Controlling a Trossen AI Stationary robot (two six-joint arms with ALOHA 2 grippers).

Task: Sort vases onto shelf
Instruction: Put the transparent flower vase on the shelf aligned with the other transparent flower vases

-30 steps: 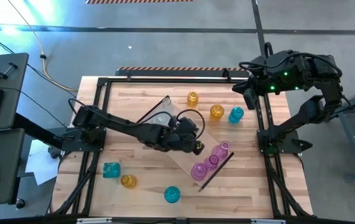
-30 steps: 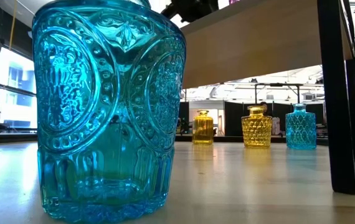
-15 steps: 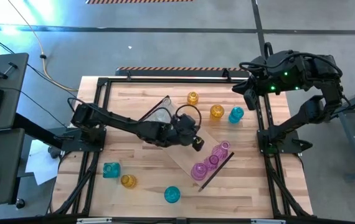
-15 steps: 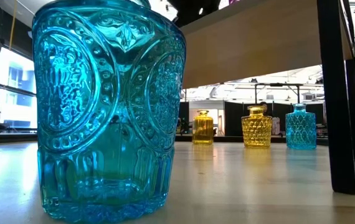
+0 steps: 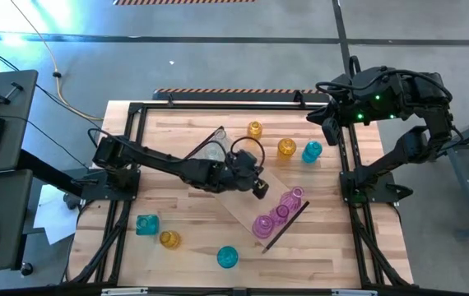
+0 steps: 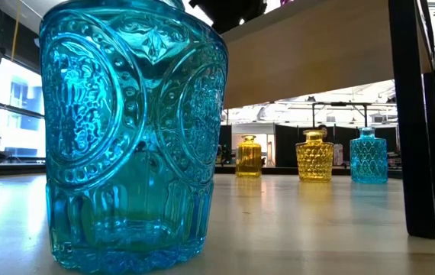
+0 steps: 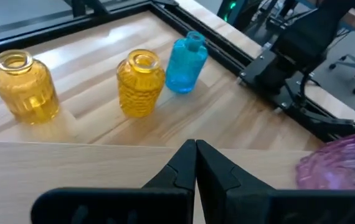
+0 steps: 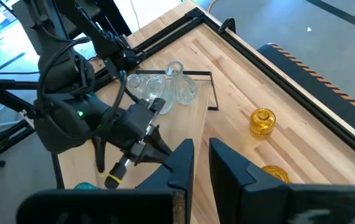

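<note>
The shelf [image 5: 255, 185] is a long light-wood board lying slantwise mid-table; in the low view it [image 6: 317, 46] stands raised on a dark end piece [image 6: 417, 114]. Three pink vases [image 5: 280, 210] stand on its near end and clear vases [image 5: 210, 152] at its far end. Two amber vases [image 7: 141, 84] and a teal vase [image 7: 185, 62] stand on the table beyond it. My left gripper [image 5: 261, 189] [image 7: 195, 146] hovers shut over the shelf's middle, holding nothing. My right gripper [image 5: 323, 125] [image 8: 201, 149] waits nearly shut above the far right corner.
A teal vase [image 5: 146, 224], an amber vase [image 5: 169, 239] and another teal vase [image 5: 227, 257] stand near the table's near edge; the last fills the low view [image 6: 133, 137]. A black frame [image 5: 348, 164] rims the table. Bare wood lies at the far left.
My left gripper has drawn a little toward the table's far edge above the shelf, staying shut. The vases and the shelf have stayed where they were.
</note>
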